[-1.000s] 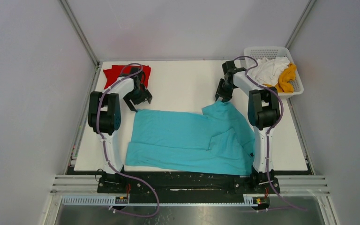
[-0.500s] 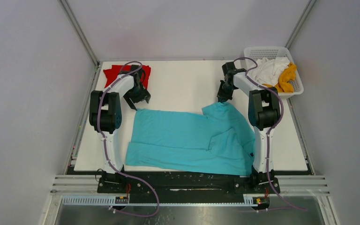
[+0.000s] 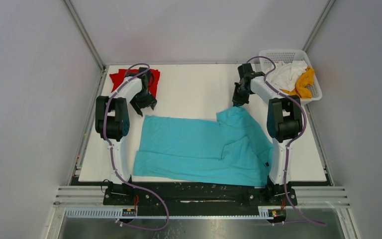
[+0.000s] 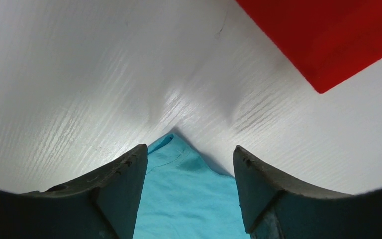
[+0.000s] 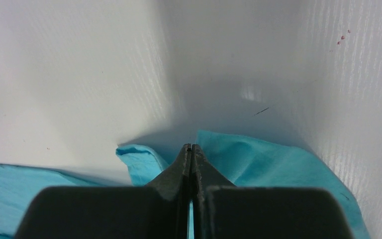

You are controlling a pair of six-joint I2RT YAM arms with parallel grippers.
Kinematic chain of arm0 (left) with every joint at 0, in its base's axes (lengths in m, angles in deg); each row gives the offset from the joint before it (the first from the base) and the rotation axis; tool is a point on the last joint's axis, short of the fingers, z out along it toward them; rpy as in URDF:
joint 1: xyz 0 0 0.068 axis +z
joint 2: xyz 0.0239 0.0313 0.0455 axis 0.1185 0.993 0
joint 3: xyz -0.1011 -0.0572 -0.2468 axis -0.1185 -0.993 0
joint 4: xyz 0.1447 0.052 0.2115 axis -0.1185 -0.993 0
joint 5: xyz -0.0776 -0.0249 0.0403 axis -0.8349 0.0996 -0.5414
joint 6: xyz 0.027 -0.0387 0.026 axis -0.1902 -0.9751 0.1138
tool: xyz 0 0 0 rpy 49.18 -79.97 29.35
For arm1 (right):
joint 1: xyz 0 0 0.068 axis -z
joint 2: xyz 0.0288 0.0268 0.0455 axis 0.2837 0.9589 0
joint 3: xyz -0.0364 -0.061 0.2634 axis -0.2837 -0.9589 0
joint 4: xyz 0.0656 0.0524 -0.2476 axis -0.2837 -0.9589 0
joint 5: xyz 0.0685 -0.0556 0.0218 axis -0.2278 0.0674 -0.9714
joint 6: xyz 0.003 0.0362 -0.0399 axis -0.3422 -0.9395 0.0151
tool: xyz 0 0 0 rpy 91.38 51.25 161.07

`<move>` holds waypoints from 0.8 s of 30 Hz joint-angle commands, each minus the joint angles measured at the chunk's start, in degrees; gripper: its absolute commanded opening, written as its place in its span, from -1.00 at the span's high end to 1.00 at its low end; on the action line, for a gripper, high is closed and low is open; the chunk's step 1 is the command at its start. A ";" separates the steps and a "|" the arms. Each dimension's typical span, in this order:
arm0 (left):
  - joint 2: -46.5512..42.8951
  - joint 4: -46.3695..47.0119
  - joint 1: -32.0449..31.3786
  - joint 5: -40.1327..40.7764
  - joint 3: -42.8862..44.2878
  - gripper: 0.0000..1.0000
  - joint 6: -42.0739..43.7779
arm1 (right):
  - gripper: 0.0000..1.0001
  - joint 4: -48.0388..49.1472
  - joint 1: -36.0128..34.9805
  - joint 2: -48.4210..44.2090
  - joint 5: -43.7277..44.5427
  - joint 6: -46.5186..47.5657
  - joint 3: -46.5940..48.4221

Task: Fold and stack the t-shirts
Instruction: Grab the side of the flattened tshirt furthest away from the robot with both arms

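Turquoise-blue soft-fabric t-shirt [image 3: 199,147] lies spread on the white tabletop [image 3: 194,84], centre to near side. Its long axis runs left–right, and the sleeve end on the right is bunched and partly folded over.

Left pincer [image 3: 143,107]: fingers apart, holding nothing. In the left wrist view the shirt's far-left corner pokes up into the gap between the two fingers, with bare tabletop beyond it. Whether the fingertips touch the tabletop cannot be told.

Right pincer [image 3: 238,102]: fingers pressed together at the shirt's far-right corner. In the right wrist view, cloth rises to the tips on both sides with shadow beneath — judged pinched and slightly lifted.

Key relation: the far edge of the shirt runs between the two pincers, one corner to each arm. The left corner sits just on the near side of the left pincer, so a short reach and a close should take it.

Folded bright red t-shirt [image 3: 122,77] is at the far-left corner, apart from the blue one. White t-shirt [image 3: 283,74] and mustard-yellow t-shirt [image 3: 306,82] are in the white plastic lattice basket [image 3: 278,54], far right.
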 commanded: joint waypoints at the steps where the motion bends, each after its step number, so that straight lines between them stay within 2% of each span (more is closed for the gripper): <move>1: 0.41 -2.09 0.33 0.53 0.01 -0.27 -1.59 | 1.00 0.80 -0.06 -3.52 -2.00 1.47 -0.84; 6: 0.97 -1.82 0.07 -2.21 -3.88 -0.21 -3.18 | 1.00 0.80 -0.01 -4.55 -3.02 1.56 -1.46; 11: 0.04 -1.07 -0.38 -0.56 -5.18 -0.18 -4.64 | 1.00 0.81 -0.04 -5.86 -3.51 2.43 -3.16; 14: -0.20 -0.79 -0.37 0.10 -5.38 -0.09 -5.35 | 1.00 0.82 -0.01 -6.99 -3.55 2.87 -4.37; 20: 0.21 -0.78 -0.33 -0.05 -4.69 0.38 -5.30 | 1.00 1.48 -0.06 -9.37 -3.51 4.18 -6.35; 24: 0.09 -0.86 -0.37 -0.25 -4.90 0.94 -4.94 | 1.00 2.84 -0.04 -9.45 -2.47 5.87 -5.31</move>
